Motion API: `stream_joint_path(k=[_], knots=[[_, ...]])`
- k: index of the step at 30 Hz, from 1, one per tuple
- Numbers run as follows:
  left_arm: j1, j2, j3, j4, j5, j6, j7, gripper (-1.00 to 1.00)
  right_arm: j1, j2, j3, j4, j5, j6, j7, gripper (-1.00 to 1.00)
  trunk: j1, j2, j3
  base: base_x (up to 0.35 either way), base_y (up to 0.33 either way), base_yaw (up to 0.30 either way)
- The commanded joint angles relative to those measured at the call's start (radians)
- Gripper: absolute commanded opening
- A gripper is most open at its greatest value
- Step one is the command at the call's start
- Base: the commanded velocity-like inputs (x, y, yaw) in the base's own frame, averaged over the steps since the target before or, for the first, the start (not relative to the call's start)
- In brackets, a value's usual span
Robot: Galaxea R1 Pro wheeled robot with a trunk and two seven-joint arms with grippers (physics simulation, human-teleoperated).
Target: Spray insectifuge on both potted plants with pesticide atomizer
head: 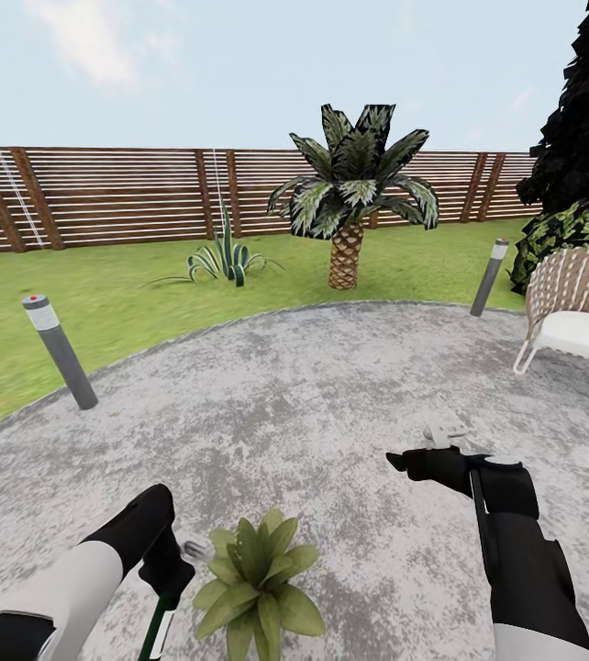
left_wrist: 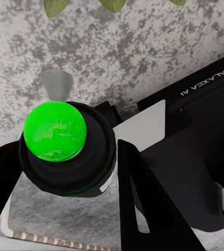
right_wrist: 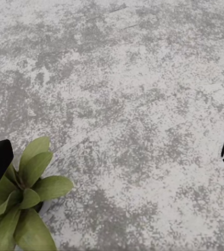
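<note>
Your left tool (left_wrist: pixel 86 172) is clamped around the pesticide atomizer (left_wrist: pixel 67 149), whose button top shows bright green in the wrist view. Its nozzle (head: pixel 198 550) sits just beside the potted plant (head: pixel 256 578) on the grey paving (head: pixel 313 404). Your right tool (head: pixel 403 461) hangs empty with its fingers spread, well apart from the plant. Spraying from this close could wet only the near leaves and leave the far side bare. Nudge forward and the bottle may knock the plant over.
</note>
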Motion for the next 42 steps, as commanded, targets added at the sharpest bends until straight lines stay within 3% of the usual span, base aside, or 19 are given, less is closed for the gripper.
stream_joint_path(k=[1,17,42], knots=[[0.000,0.000,-0.003,-0.002,-0.008,0.005,-0.010,-1.00,-0.001,0.001,-0.002,-0.001,0.010,0.002,0.010,1.00,0.000,-0.001,-0.001,0.000,0.000,0.000],[0.039,-0.011,-0.009,0.001,-0.003,0.005,-0.013,-1.00,-0.001,0.001,-0.002,-0.001,0.010,0.002,0.012,1.00,0.000,-0.001,-0.001,0.000,0.000,0.000],[0.043,0.041,-0.003,0.001,-0.005,0.005,-0.013,-1.00,-0.001,0.001,-0.002,-0.004,0.011,0.002,0.012,1.00,0.000,-0.001,-0.001,0.000,0.000,0.000]])
